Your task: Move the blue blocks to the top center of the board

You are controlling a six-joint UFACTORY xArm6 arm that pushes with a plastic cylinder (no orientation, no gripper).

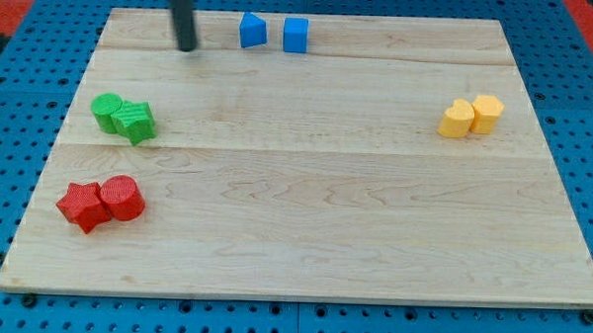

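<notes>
Two blue blocks sit near the view's top centre of the wooden board [305, 216]: a house-shaped blue block [252, 31] and a blue cube [296, 35] a short gap to its right. My tip [187, 47] is to the left of the house-shaped block, apart from it, near the board's top edge. The rod is blurred.
Two green blocks [123, 117] touch at the view's left. A red star [81, 205] and a red cylinder [123, 197] touch at the lower left. Two yellow blocks [471, 115] touch at the right.
</notes>
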